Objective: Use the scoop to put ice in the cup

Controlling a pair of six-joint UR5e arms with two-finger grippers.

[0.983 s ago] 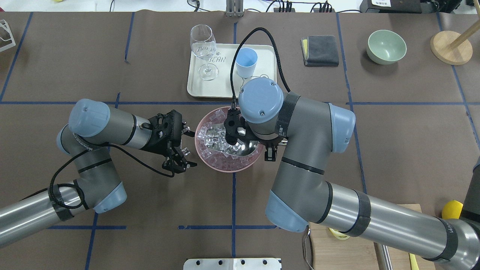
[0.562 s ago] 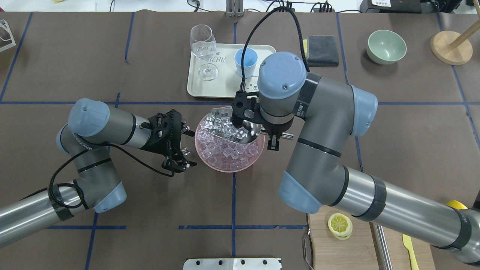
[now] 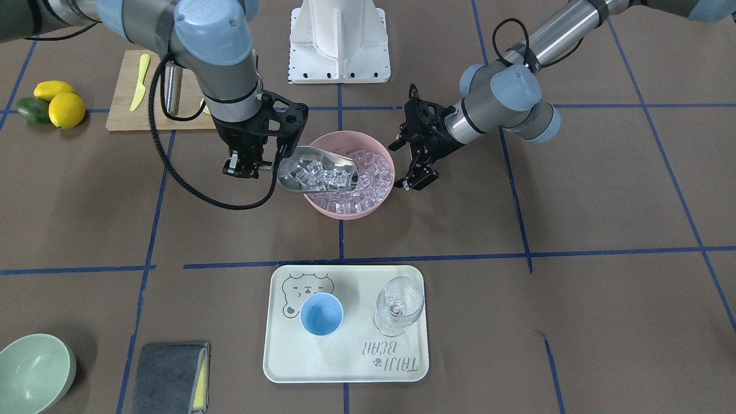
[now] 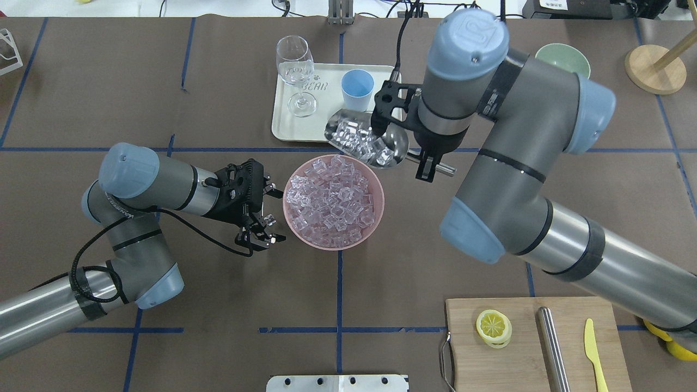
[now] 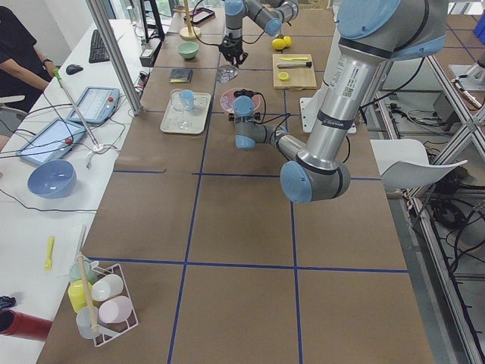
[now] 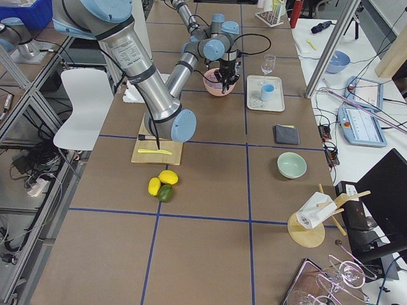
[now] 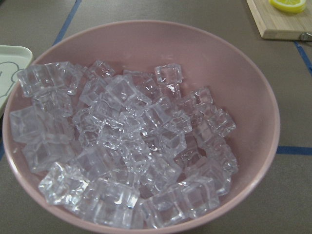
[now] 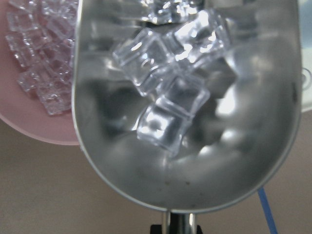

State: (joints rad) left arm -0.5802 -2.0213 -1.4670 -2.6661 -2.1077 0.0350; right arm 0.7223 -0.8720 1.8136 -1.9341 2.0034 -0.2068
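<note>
Risen from the pink bowl [image 4: 379, 211], the scoop [image 4: 397, 144], heaped with ice [image 4: 356, 136], now hangs at the tray's [image 4: 283, 128] near edge, handle pinched by the right gripper [image 4: 431, 163]. Its mouth points left; the cup [image 4: 357, 87] stands just beyond, on the tray. Left gripper [image 4: 274, 215], seemingly spread, flanks the bowl.

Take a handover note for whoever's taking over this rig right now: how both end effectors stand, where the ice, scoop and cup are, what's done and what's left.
The right end effector is shut on the handle of the scoop. The scoop is loaded with ice and held raised by the rim of the pink bowl, not yet over the cup.
The left end effector is open and empty, beside the bowl.
The cup is empty and upright on the tray, next to the wine glass.
Done: one scoopful taken.
Left: carry it over the cup and tip the ice in.
</note>
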